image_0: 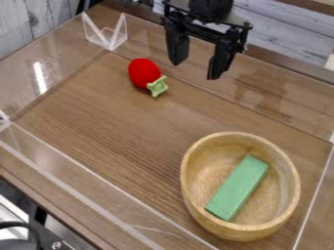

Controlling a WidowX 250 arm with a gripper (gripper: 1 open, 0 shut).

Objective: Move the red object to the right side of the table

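Note:
A small bright-red strawberry-like toy, the red object, lies on the brown wood-grain table at the back, left of centre, its pale green leafy stub pointing toward the front right. My black gripper hangs above the table just to the right of the red object, a short way apart from it. Its two fingers point down and stand open, with nothing between them.
A round light-wood bowl sits at the front right with a green rectangular block lying inside. Low clear acrylic walls border the table. A small clear folded stand is at the back left.

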